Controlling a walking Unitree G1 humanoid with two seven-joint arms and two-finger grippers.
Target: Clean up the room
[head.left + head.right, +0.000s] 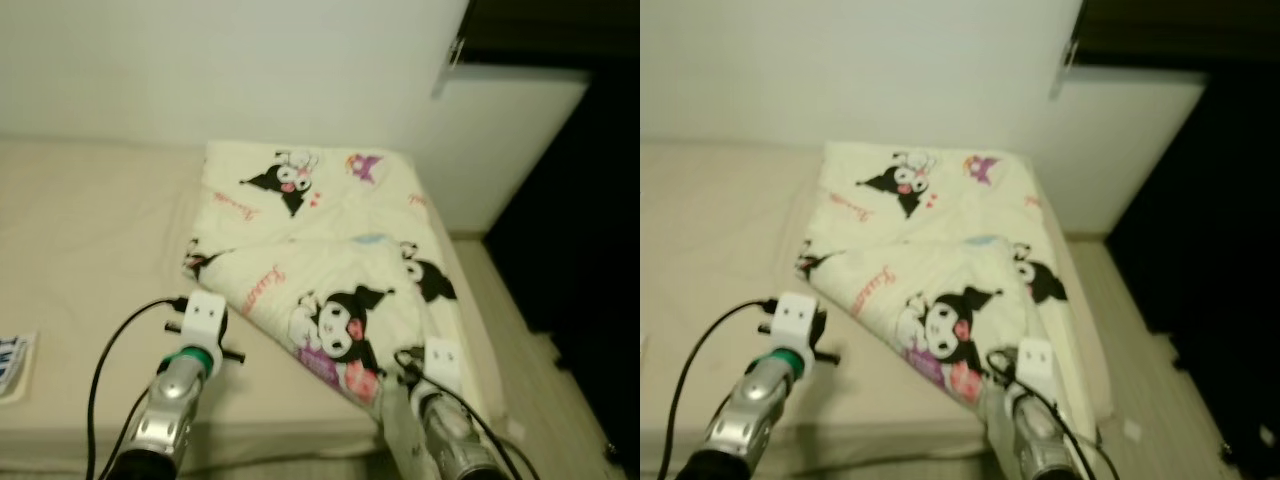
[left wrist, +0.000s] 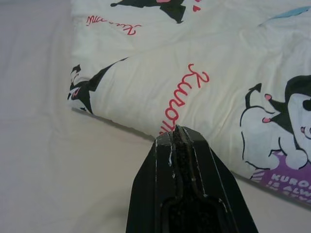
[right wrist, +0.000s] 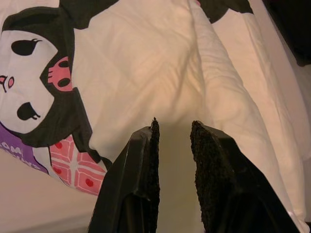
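Observation:
A cream blanket (image 1: 320, 250) printed with black cartoon characters and red script lies folded on the right side of a bed with a beige sheet (image 1: 90, 250). Its folded corner points toward the bed's near edge. My left gripper (image 2: 177, 133) is shut with nothing in it and hovers over the bare sheet, just short of the blanket's (image 2: 204, 73) folded left edge. My right gripper (image 3: 174, 126) is open, its two fingers a narrow gap apart. It hangs just above the blanket's (image 3: 146, 63) near right part, beside a large character print.
A white wall runs behind the bed. The white wall continues at the back right, with a dark area (image 1: 590, 250) beyond it. A strip of pale floor (image 1: 520, 320) runs along the bed's right side. A small blue-and-white item (image 1: 12, 365) lies at the bed's left.

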